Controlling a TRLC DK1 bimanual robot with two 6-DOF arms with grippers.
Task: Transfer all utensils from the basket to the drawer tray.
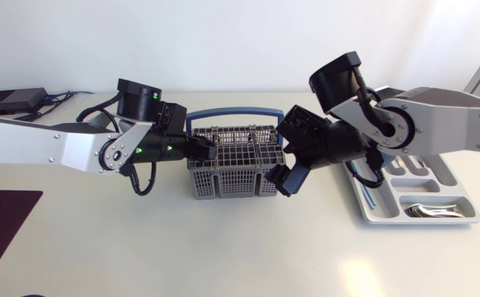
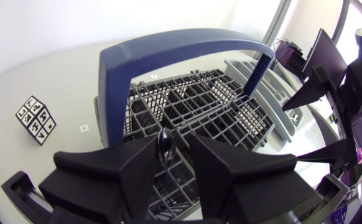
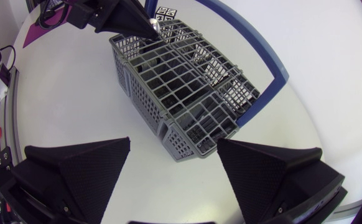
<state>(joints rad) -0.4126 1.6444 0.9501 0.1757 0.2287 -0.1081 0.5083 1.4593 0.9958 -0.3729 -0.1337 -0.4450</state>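
The grey wire basket (image 1: 232, 165) with a blue handle (image 1: 232, 113) stands mid-table. My left gripper (image 1: 209, 151) reaches over its left end. In the left wrist view the left gripper (image 2: 173, 142) is open, narrowly, around the shiny rounded end of a utensil (image 2: 165, 147) that stands up from a compartment. The utensil lies against one finger, with a gap to the other. My right gripper (image 1: 286, 150) hangs at the basket's right end, fingers wide open and empty (image 3: 173, 142), with the basket (image 3: 187, 93) just ahead of it. The grey drawer tray (image 1: 364, 206) lies at the right and holds metal utensils (image 1: 430, 212).
A small black-and-white marker cube (image 2: 35, 118) sits on the table beyond the basket's left end. A dark mat (image 1: 1, 223) lies at the front left. A black device (image 1: 9, 100) with cables rests at the back left.
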